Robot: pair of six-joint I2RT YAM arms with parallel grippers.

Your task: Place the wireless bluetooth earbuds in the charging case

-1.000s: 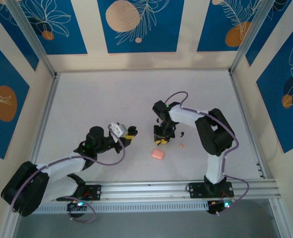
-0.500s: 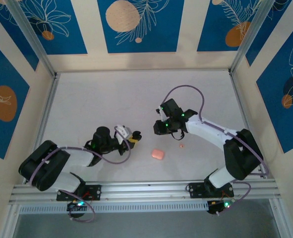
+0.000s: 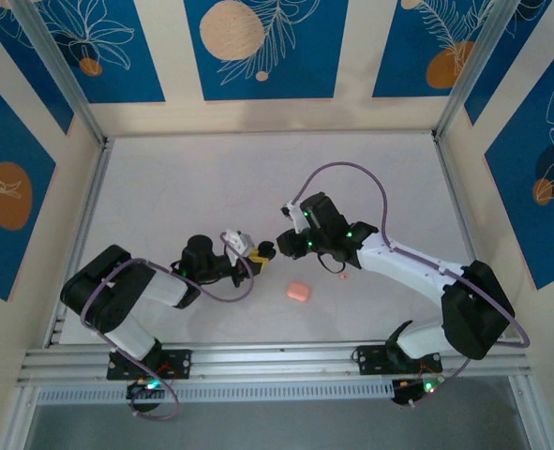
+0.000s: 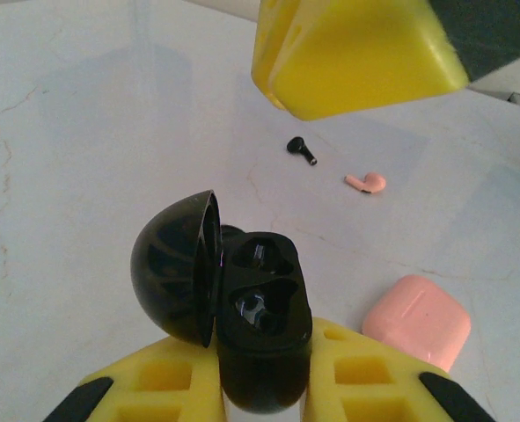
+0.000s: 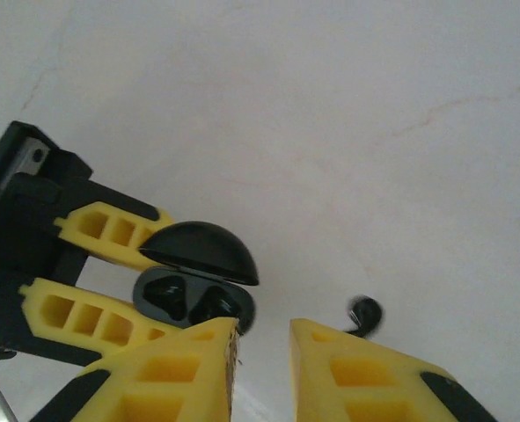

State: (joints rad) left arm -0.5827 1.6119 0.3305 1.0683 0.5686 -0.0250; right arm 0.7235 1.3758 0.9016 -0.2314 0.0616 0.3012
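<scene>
— White table (image 3: 211,187) under blue patterned walls. What is at the middle?

— Both my arms meet there. My left jaws are clamped low on the black charging case (image 4: 260,308). In the left wrist view its lid (image 4: 176,272) is swung open toward nine o'clock, and both wells are exposed.

— And the right?

— My right jaws hang just off the case's open mouth. They are part open with a clear gap between, and I see nothing pinched in it.

— The buds?

— One black earbud (image 4: 301,149) lies loose on the table at about one o'clock from the case. A pink earbud (image 4: 367,182) sits near it and a pink case (image 4: 416,321) lies at four o'clock. Neither pink piece is my job.

— The other bud?

— Something glints in the nearer well, but I cannot tell whether that is a seated bud. I judge the case opened and presented, with at least one insertion left.
</scene>
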